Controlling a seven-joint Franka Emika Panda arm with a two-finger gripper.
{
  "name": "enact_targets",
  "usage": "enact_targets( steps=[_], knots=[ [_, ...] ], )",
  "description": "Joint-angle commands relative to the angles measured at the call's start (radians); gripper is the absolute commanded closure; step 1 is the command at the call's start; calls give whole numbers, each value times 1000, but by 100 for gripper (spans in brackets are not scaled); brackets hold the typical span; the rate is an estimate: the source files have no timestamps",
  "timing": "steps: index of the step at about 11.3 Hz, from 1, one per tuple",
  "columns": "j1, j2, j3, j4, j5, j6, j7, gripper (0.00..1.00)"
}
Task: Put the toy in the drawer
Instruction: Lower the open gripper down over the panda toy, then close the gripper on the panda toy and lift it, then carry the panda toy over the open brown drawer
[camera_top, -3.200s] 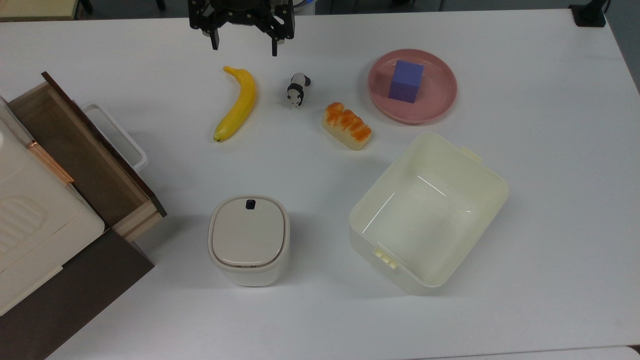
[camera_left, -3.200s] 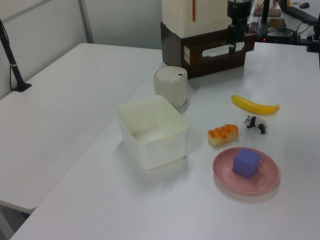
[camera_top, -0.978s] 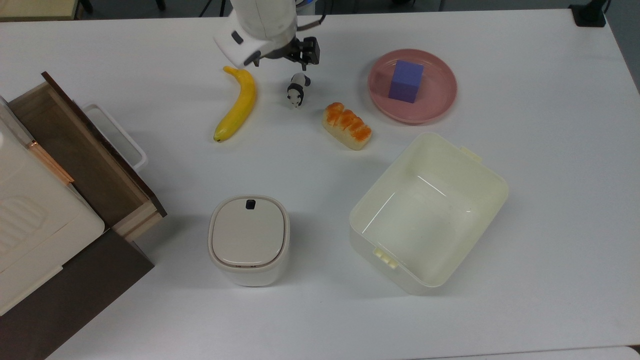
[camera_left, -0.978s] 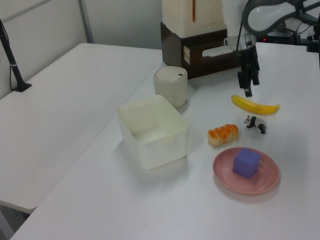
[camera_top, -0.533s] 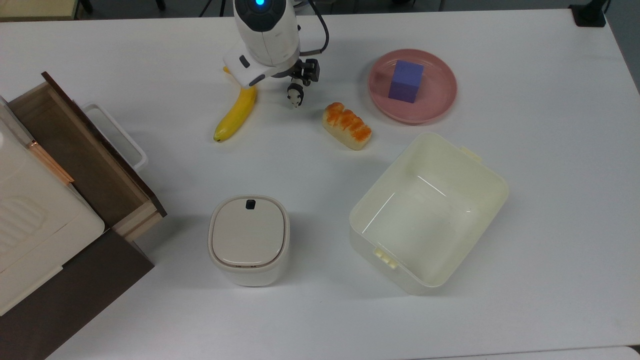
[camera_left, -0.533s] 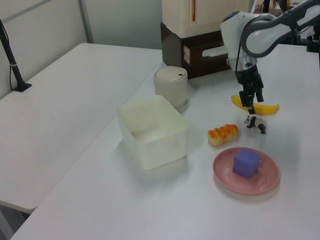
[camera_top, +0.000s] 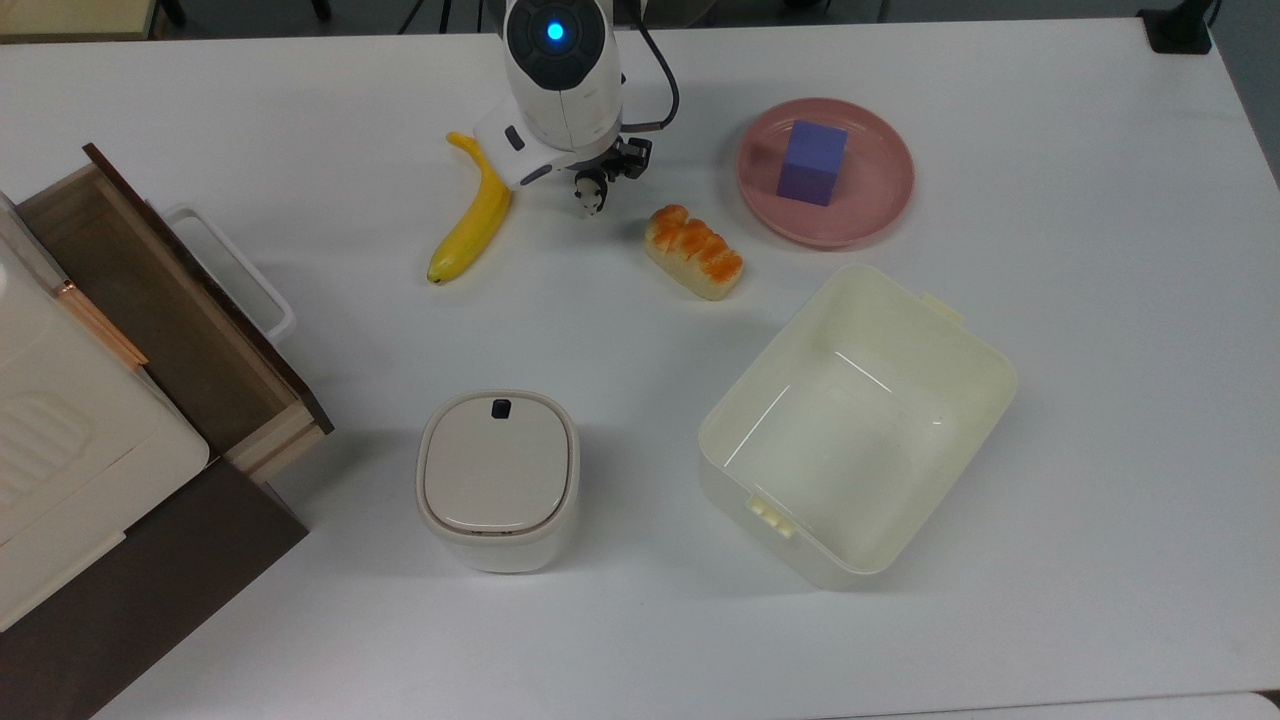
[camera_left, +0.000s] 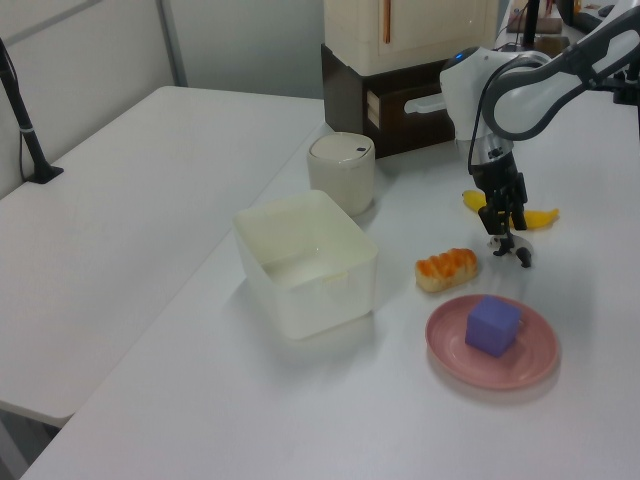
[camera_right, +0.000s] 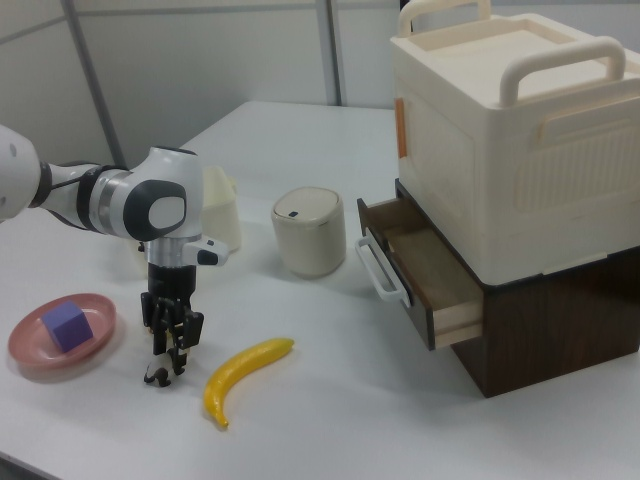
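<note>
Looking down in the top view, your two-finger gripper (camera_top: 598, 180) sits over the tiny black-and-white panda toy (camera_top: 590, 198); a glancing finger could tip it toward the smooth yellow banana (camera_top: 472, 213) beside. In the left view, the fingers stand partly open at the panda. In the right view, the shallow wooden drawer (camera_right: 415, 267) waits open, well apart.

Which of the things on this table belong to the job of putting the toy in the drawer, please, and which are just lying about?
Part of the job:
- toy panda, on the table under the gripper
- open drawer

Just lying about:
- banana
- bread loaf
- purple cube on the pink plate
- cream bin
- lidded white container
</note>
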Motion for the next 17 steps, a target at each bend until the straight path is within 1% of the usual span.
enact_targets(
  steps=[1,2,3,5,7,9,11,12,13,15,17],
  knots=[
    [25,-13,-7,-23,18,31,18,56],
    [28,-13,-7,-28,16,43,18,68],
    [30,-13,-7,-26,16,43,17,73],
    [27,-30,-7,-5,16,20,9,74],
    [19,-32,-7,78,16,-75,4,74],
    [16,-38,-10,131,16,-84,-6,74],
    [2,-41,-18,211,4,-113,-31,74],
    [-25,-39,-20,260,4,-111,-46,74],
    [-62,-35,-20,329,4,-111,-62,73],
    [-128,-25,-21,444,-2,-103,-126,73],
    [-186,-10,-23,518,-54,-89,-238,73]
  ],
)
